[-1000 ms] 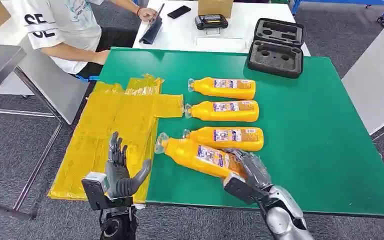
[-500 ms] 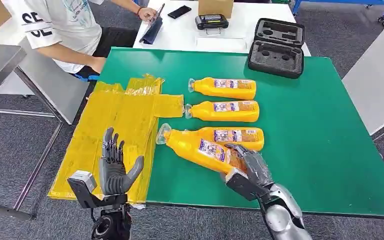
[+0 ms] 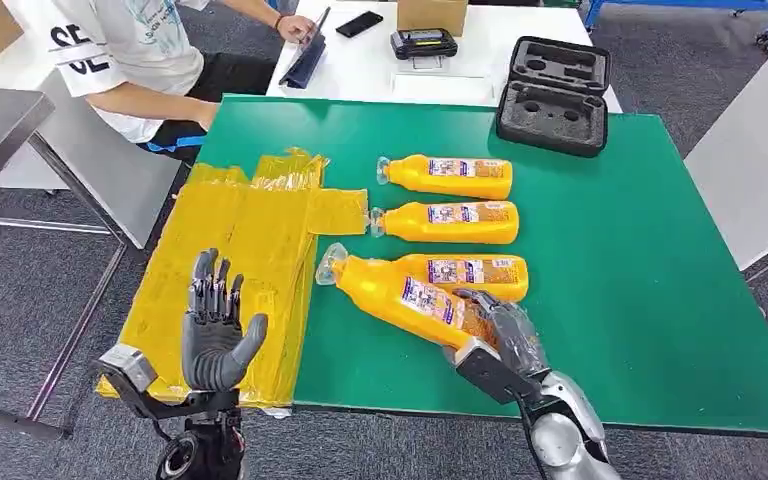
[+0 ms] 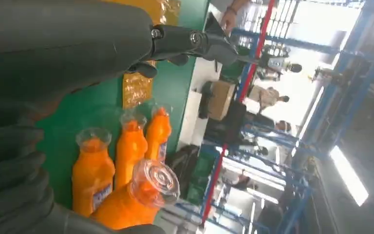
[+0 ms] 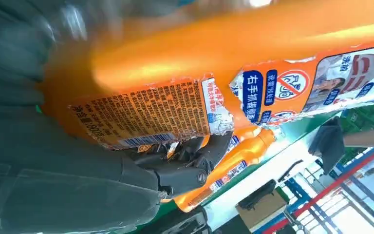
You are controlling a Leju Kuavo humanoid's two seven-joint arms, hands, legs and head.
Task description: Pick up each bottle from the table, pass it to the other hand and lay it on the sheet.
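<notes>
My right hand (image 3: 500,335) grips the base of an orange bottle (image 3: 400,297) and holds it tilted above the green table (image 3: 620,300), its clear cap (image 3: 331,265) pointing toward the yellow sheet (image 3: 240,250). In the right wrist view the held bottle (image 5: 233,63) is close up, with my fingers (image 5: 185,165) wrapped under its label. My left hand (image 3: 215,325) is open, raised, fingers spread, over the sheet's near part. The left wrist view shows the held bottle's cap (image 4: 155,181) near my hand. Three more orange bottles (image 3: 445,176) (image 3: 447,222) (image 3: 470,272) lie on the table.
A black foam case (image 3: 554,96) sits at the table's far edge. Behind it stands a white table (image 3: 380,60) with a phone (image 3: 358,23) and a device (image 3: 422,43). A person (image 3: 130,60) sits at the far left, beside a grey table (image 3: 0,130).
My right hand still holds the bottle and has barely moved. My left hand has moved left and risen a little, its fingers still spread.
</notes>
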